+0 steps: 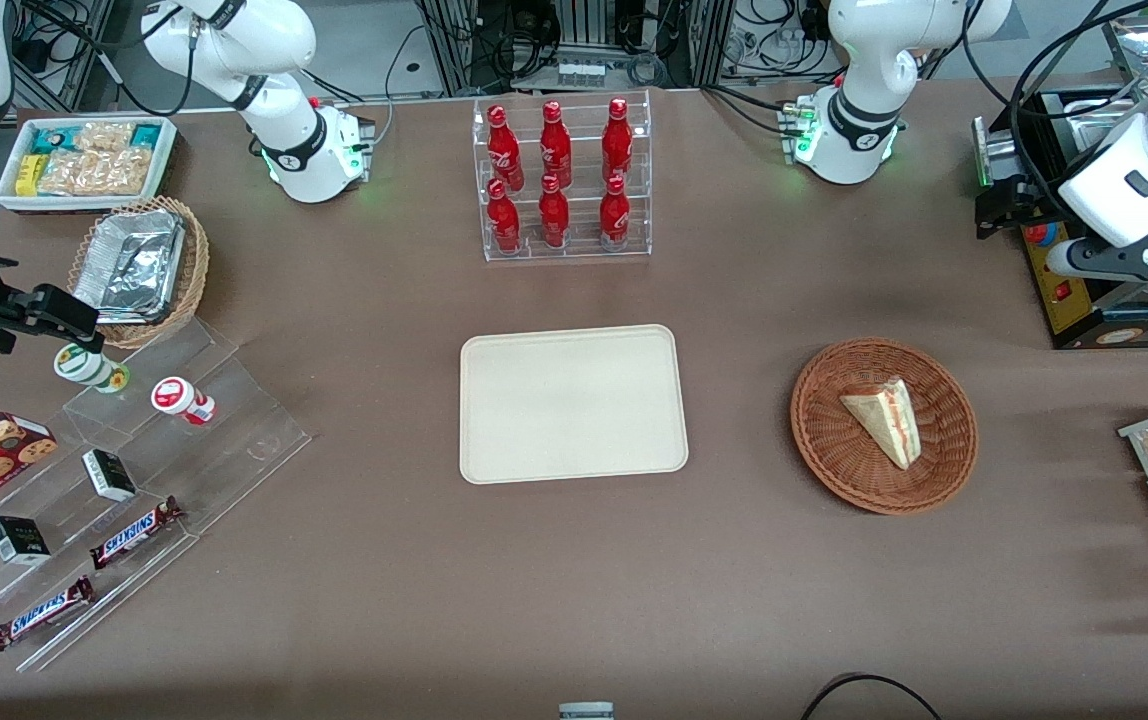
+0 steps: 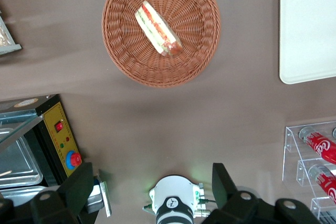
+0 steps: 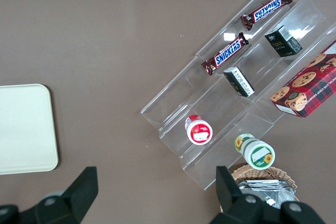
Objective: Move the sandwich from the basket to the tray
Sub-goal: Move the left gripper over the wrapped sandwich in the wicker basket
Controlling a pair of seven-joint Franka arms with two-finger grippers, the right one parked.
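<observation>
The sandwich [image 1: 884,420] [image 2: 157,29], a pale wedge with red and green filling, lies in the reddish-brown woven basket [image 1: 819,440] [image 2: 126,51]. Beside the basket, toward the parked arm's end, the beige tray [image 1: 572,403] [image 2: 310,30] lies bare on the brown table. My gripper [image 1: 1004,205] [image 2: 152,190] hangs high over the working arm's end of the table, farther from the front camera than the basket and well apart from it. It is open, its black fingers [image 2: 79,192] spread wide with nothing between them.
A clear rack of red bottles [image 1: 564,180] stands farther back than the tray. A black box with a yellow panel and red button [image 1: 1064,290] [image 2: 60,140] sits below my gripper. Clear steps with candy bars [image 1: 124,470], a tan foil-tray basket [image 1: 139,265] and a white snack bin [image 1: 84,160] fill the parked arm's end.
</observation>
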